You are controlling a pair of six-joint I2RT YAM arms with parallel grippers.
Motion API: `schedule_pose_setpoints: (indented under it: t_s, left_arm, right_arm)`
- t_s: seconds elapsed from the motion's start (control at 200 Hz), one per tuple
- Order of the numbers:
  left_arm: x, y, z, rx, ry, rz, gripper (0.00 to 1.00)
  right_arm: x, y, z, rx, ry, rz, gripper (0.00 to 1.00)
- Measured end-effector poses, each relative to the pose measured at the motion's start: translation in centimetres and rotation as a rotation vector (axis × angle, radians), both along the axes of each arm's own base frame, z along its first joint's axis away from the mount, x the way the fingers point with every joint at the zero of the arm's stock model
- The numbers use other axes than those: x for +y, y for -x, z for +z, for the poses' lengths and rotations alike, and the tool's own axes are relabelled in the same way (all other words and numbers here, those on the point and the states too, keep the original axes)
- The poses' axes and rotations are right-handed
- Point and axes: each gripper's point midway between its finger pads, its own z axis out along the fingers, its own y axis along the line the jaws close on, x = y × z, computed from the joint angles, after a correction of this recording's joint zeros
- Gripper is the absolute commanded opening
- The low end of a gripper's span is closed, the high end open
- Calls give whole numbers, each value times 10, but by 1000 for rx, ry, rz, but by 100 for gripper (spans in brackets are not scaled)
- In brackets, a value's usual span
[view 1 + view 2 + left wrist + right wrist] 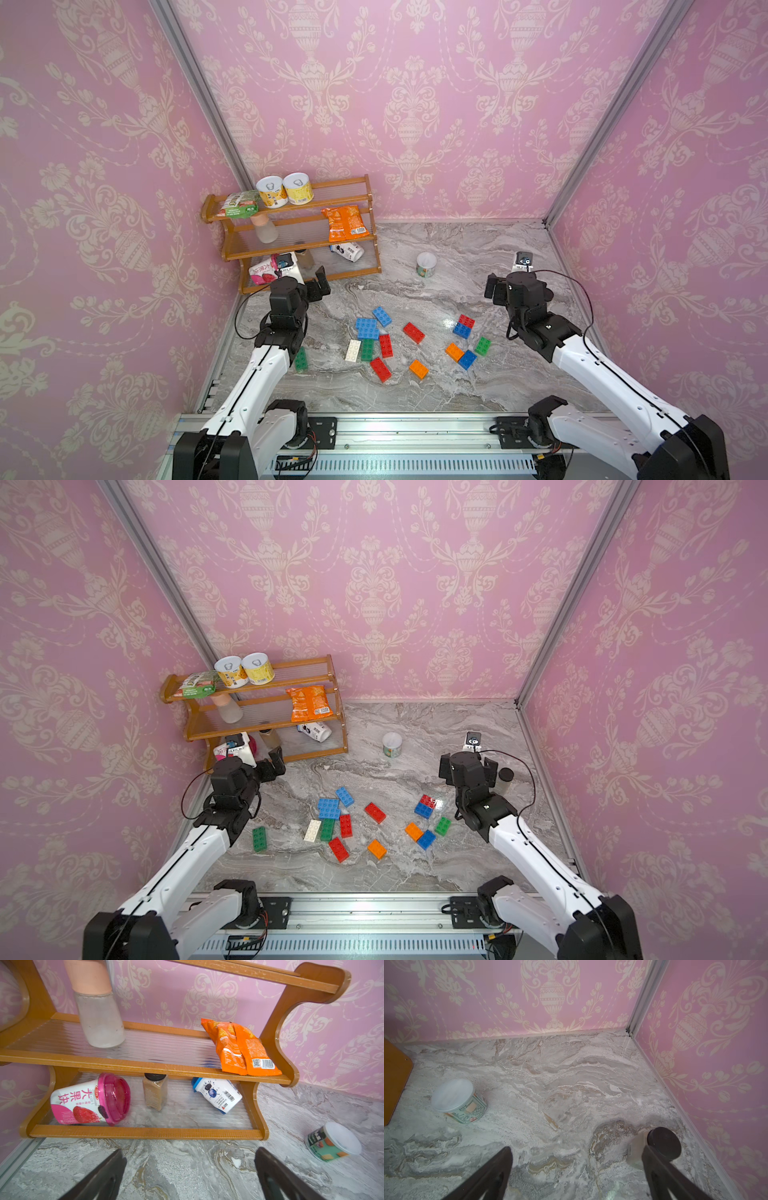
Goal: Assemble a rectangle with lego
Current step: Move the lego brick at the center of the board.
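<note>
Neither wrist view takes in the lego bricks (413, 332). They show only in both top views, loose on the marble tabletop (415, 395) between the two arms and nearer the robot than the hands. The green long brick (301, 358), apart at the left of the scatter, has one edge under the left forearm in a top view. Stud counts on the smaller pieces are hard to make out.

In the left cluster a white brick (353, 350), a green brick (367, 349) and a red brick (386, 345) lie side by side, with their long axes running roughly away from the robot. A blue pair (367, 328) sits just behind them, long axes across. A slanted blue brick (381, 316) and a near red brick (380, 369) lie diagonally. Further right, a red square brick (466, 321) and a blue square brick (461, 331) touch.

The left hand (190, 1157) faces the wooden shelf (145, 1134), its fingers spread wide and holding nothing. The right hand (576, 1155) is also spread wide and empty. A dark-lidded jar (663, 1142) stands just beside one of its fingers; whether they touch I cannot tell. The frame edge cuts off both hands' fingers.
</note>
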Motion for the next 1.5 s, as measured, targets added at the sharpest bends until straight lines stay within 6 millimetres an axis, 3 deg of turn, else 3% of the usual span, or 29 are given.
schedule_pose_setpoints:
  t_s: [0.165, 0.36, 0.57, 0.71, 0.84, 1.051, 1.201, 1.501]
  left_arm:
    - [-31, 13, 1, 19, 62, -74, 99]
    - [-31, 18, -6, 54, 131, -46, 99]
    - [-28, 16, -12, 72, 187, -8, 99]
    - [-26, 13, -25, 111, 207, 27, 99]
    - [-21, 13, -33, 150, 212, 65, 99]
    - [-22, 6, -25, 151, 216, 70, 99]
    - [-24, 0, -32, 185, 212, 72, 99]
    - [-27, -3, -38, 212, 214, 59, 99]
  right_arm:
    - [-3, 34, -32, 228, -37, -67, 100]
    - [2, 75, -90, 565, -60, -94, 100]
    - [27, 103, -125, 730, -189, -15, 99]
    - [42, 103, -138, 787, -234, 26, 77]
    - [47, 105, -152, 849, -232, 42, 71]
    - [52, 105, -165, 878, -243, 51, 63]
    - [54, 101, -175, 903, -260, 49, 53]
    - [46, 94, -188, 935, -272, 74, 19]
